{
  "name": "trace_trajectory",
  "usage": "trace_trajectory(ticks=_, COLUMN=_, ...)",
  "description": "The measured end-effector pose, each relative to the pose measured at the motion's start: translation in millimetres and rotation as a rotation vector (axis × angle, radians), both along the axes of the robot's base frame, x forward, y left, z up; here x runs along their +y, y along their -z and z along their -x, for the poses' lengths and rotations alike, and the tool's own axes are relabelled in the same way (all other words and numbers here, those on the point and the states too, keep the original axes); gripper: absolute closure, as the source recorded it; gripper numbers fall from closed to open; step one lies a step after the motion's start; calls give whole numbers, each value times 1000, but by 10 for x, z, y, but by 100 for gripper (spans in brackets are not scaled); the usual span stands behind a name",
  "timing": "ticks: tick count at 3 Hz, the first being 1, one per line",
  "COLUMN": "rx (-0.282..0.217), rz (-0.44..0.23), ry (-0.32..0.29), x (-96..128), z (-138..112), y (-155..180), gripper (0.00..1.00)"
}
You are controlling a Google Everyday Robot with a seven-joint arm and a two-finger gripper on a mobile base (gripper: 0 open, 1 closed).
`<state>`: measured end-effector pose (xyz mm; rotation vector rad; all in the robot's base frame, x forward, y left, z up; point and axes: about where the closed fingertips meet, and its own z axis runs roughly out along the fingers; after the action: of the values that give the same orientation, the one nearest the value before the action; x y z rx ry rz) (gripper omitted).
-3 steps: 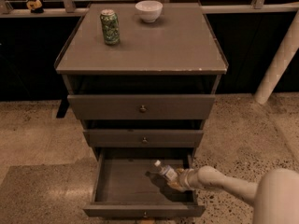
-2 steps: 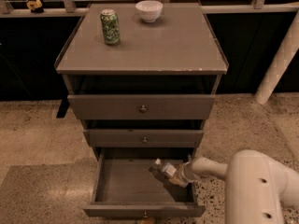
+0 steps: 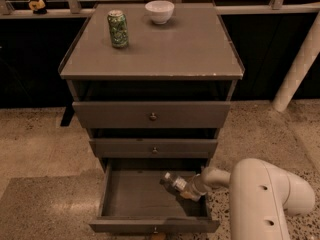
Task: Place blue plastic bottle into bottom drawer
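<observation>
The bottom drawer (image 3: 135,199) is pulled open below the two shut drawers. The blue plastic bottle (image 3: 174,182), clear with a white cap, lies tilted inside the drawer at its right side, cap pointing up-left. My gripper (image 3: 192,188) is at the drawer's right wall, at the bottle's lower end, on the end of the white arm (image 3: 260,194) that comes in from the lower right. The gripper end is hidden behind the bottle and the wrist.
A green soda can (image 3: 117,29) and a white bowl (image 3: 159,11) stand on the grey cabinet top (image 3: 165,49). A white post (image 3: 300,64) leans at the right. Speckled floor surrounds the cabinet.
The white arm's bulky link has swung further into view at the lower right. The bottle and gripper stay at about the same spot in the drawer.
</observation>
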<state>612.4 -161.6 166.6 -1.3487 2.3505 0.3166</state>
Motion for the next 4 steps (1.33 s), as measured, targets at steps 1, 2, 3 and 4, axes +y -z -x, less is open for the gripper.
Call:
trace_trajectory(ticks=1, rx=1, rz=0, ry=1, x=-1, z=-4, y=12, gripper=100)
trace_trajectory(ticks=2, rx=1, rz=0, ry=1, x=0, z=-4, y=12, gripper=81)
trace_trajectory(ticks=3, rx=1, rz=0, ry=1, x=0, z=-4, y=12, gripper=58)
trace_trajectory(ticks=4, rx=1, rz=0, ry=1, x=0, z=-4, y=13, gripper=35)
